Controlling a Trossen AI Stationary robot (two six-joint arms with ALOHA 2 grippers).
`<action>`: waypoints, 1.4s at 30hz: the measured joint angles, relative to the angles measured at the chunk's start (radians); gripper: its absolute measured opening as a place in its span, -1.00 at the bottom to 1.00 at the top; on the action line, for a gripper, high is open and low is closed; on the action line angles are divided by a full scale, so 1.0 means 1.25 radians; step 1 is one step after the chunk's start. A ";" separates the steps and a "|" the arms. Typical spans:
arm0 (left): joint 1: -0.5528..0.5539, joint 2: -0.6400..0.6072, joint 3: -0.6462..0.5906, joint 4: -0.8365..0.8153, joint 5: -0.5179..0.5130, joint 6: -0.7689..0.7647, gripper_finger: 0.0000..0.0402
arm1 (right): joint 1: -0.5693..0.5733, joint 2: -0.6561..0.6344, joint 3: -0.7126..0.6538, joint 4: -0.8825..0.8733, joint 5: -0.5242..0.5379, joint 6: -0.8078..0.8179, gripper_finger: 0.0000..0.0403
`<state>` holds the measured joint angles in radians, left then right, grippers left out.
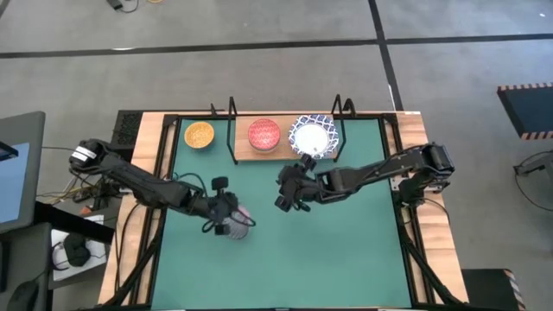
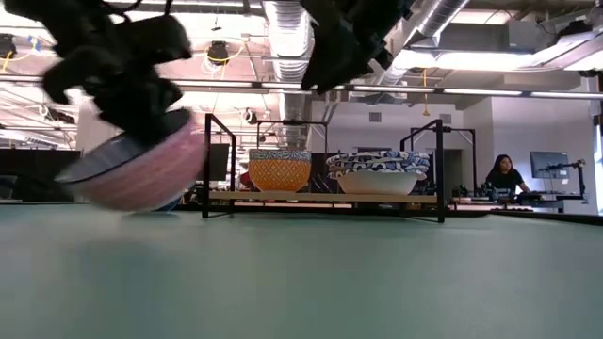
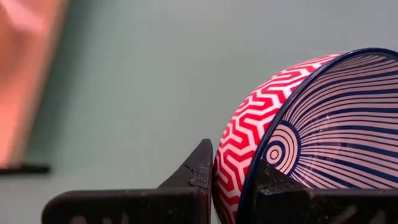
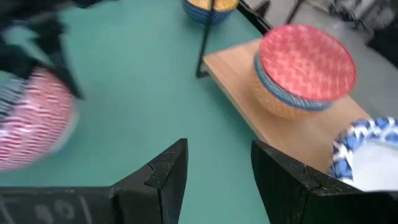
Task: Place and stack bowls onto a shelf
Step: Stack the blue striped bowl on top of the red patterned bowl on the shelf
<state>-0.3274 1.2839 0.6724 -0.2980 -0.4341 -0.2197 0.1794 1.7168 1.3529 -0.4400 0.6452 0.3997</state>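
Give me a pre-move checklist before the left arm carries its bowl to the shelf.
1. Left claw pinches rim of red zigzag bowl: ok.
2. Bowl level: not ok, tilted in low view.
3. Right claw open, holding nothing: ok.
4. Right claw clear of path: not ok, it hangs in front of the shelf.
5. Shelf spots: red-topped bowl and blue-patterned stack sit there; bare board at its left end: ok.
6. Yellow bowl beside shelf, apart: ok.

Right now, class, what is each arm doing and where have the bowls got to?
The left gripper is clamped on the rim of a red zigzag bowl, tilted over the green mat. The right gripper hangs open and empty near the shelf, which holds a red-lined bowl and blue-patterned white bowls. A yellow bowl sits beside the shelf.
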 joint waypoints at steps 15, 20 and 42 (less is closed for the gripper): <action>0.085 -0.001 0.000 0.371 -0.241 0.226 -0.93 | 0.077 0.000 0.001 0.193 0.028 -0.317 0.00; 0.117 -0.001 0.000 0.458 -0.324 0.233 -0.93 | 0.067 0.000 0.001 0.240 0.028 -0.418 0.00; 0.165 0.000 0.001 0.597 -0.346 0.217 -0.93 | -0.068 -0.001 0.004 0.234 0.111 -0.436 -0.34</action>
<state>-0.1215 1.2835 0.6731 0.4489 -0.8668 0.0513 0.0940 1.7153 1.3583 -0.1473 0.7839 -0.1455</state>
